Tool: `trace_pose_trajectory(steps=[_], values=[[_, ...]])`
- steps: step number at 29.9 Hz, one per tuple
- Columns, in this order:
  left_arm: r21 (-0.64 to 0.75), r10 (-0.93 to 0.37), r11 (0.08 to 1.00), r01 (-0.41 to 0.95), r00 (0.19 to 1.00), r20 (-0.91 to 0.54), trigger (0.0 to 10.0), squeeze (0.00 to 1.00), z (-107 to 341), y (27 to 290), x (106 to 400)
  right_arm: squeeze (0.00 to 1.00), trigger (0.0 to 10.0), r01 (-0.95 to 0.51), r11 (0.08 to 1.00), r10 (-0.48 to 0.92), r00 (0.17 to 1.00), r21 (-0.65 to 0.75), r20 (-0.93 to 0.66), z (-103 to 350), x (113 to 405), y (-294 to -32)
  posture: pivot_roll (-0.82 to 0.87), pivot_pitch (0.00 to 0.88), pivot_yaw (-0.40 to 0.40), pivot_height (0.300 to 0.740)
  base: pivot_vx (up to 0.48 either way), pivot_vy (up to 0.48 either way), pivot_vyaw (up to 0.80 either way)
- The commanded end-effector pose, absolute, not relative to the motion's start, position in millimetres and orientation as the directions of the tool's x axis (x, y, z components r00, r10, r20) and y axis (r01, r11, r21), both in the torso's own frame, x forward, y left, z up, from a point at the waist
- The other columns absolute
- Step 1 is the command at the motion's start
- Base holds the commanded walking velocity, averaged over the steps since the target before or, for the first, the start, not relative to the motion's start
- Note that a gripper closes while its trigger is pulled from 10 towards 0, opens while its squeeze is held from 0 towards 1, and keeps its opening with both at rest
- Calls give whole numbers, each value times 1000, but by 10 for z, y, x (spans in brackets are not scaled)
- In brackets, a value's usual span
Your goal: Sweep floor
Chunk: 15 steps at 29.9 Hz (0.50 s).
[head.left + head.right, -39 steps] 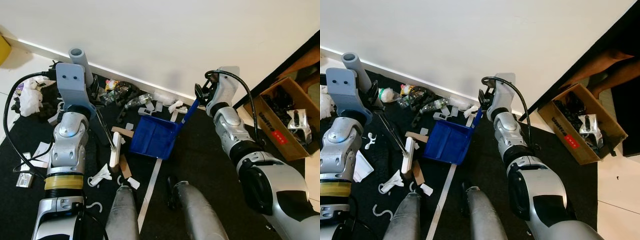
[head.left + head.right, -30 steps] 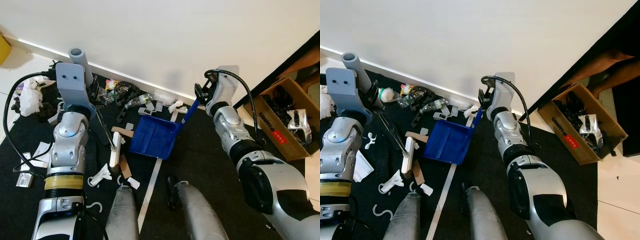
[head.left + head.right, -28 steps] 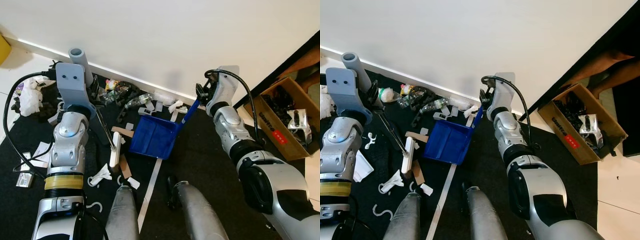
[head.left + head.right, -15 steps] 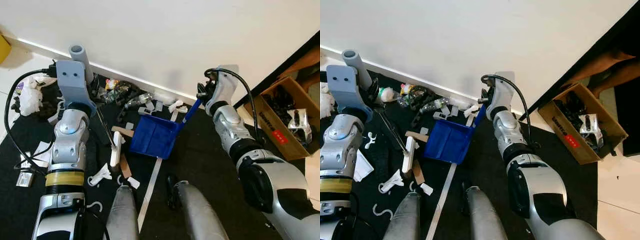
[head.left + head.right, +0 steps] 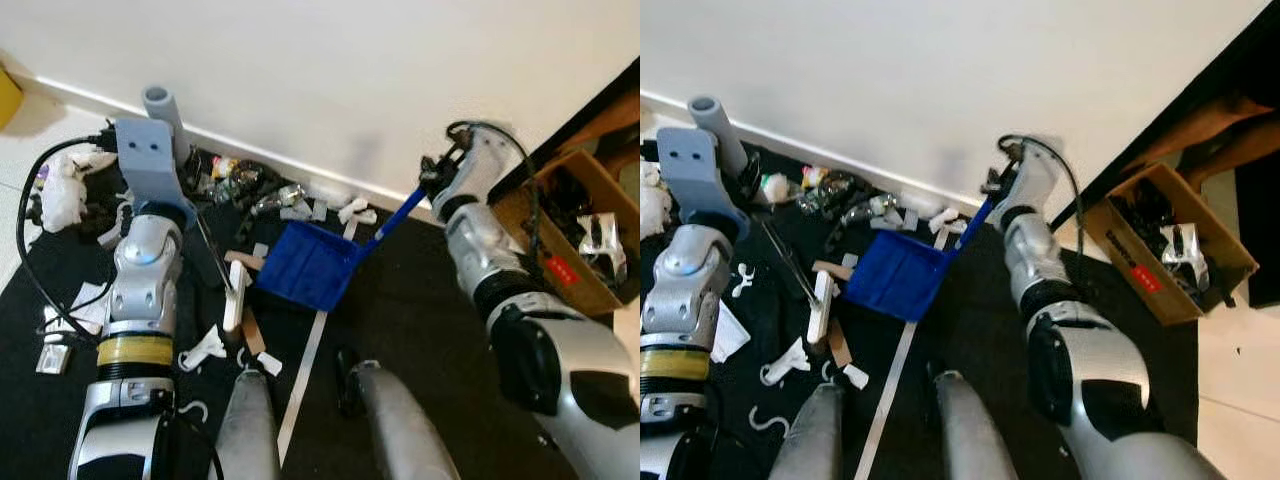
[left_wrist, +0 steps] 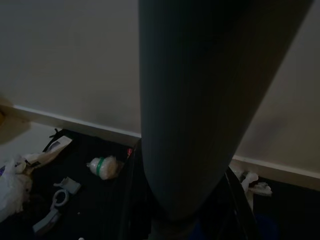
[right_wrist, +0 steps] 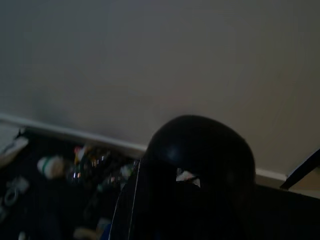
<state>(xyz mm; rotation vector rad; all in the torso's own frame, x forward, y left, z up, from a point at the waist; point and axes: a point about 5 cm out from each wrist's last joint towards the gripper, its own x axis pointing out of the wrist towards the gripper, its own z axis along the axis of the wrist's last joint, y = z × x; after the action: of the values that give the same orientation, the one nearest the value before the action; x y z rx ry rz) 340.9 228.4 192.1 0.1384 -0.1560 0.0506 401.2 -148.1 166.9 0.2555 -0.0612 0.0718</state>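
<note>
Fingers of the right gripper [image 5: 432, 180] pinch the blue dustpan [image 5: 305, 266] handle and have pulled it right, nearer the cardboard box [image 5: 572, 240]. Left gripper [image 5: 188, 175] holds the grey broom [image 5: 157, 110]; I cannot tell its fingers. Trash [image 5: 250, 185] waits along the mat's wall edge.

cardboard box [image 5: 560, 235] cut off, litter [image 5: 245, 185] blurred
</note>
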Motion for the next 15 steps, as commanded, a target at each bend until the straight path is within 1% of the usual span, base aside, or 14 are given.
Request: trace_pose_trajectory(steps=[1,5,9,10,12,15], values=[[111,17,993,-31,992,123,10000,0,1782,2212,3393,0,10000,-70,962,35,990,263,134,1796,4031,-1561,58,199,-116,740,0,0,0],[110,4,994,-18,992,126,10000,0,1744,2159,3344,0,10000,-61,955,10,984,289,177,1888,4036,-1705,54,168,-104,740,0,0,0],[110,-6,994,-8,992,124,10000,0,1722,2123,3320,0,10000,-60,955,7,984,290,178,1872,4026,-1737,57,160,-99,740,0,0,0],[118,-27,993,13,993,116,10000,0,1689,2069,3286,0,10000,-74,962,29,985,264,168,1820,4005,-1753,61,150,-90,740,0,0,0],[118,-27,993,13,993,116,10000,0,1689,2069,3286,0,10000,-74,962,29,985,264,168,1820,4005,-1753,61,150,-90,740,0,0,0],[138,-52,990,38,994,101,10000,0,1640,2018,3243,0,10000,-121,971,93,986,208,141,1747,3978,-1753,67,142,-81,740,0,0,0]])
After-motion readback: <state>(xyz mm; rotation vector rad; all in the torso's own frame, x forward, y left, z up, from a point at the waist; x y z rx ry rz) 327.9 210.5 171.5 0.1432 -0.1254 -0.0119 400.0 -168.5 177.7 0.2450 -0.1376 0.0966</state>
